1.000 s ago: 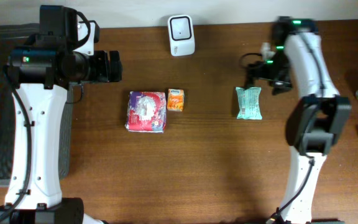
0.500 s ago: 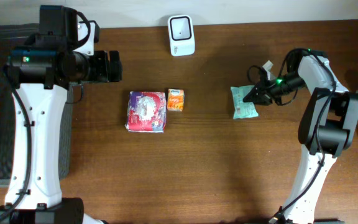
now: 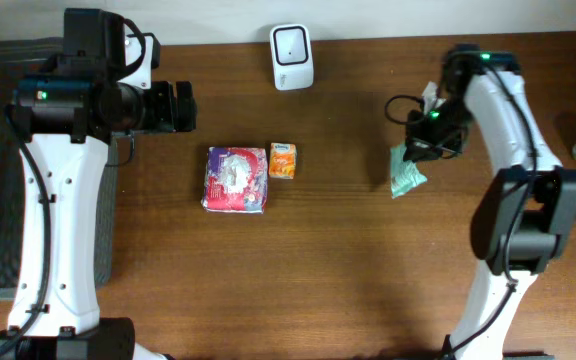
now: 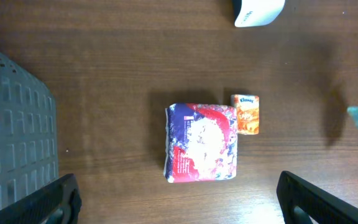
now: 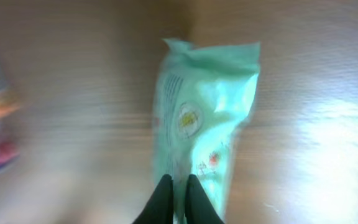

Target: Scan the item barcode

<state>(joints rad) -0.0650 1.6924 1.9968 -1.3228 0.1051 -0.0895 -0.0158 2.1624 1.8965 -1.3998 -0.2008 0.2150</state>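
A second ago the right gripper (image 3: pixel 421 140) stood open beside the pale green plastic packet (image 3: pixel 405 172) lying flat on the brown wooden table (image 3: pixel 348 280). Now its jaws are clamped on the packet's edge and it hangs tilted, so the pick-up looks done and letting it go onto the table comes next. The right wrist view and the overhead view show the pinch; the left wrist view shows the left gripper (image 4: pixel 176 193) with jaws wide apart.

Before the scanner (image 3: pixel 292 43) lie a packet (image 3: pixel 235 179) and, just right of it, a small box (image 3: pixel 283 161) (the pouch (image 3: pixel 405 172) well right of both).
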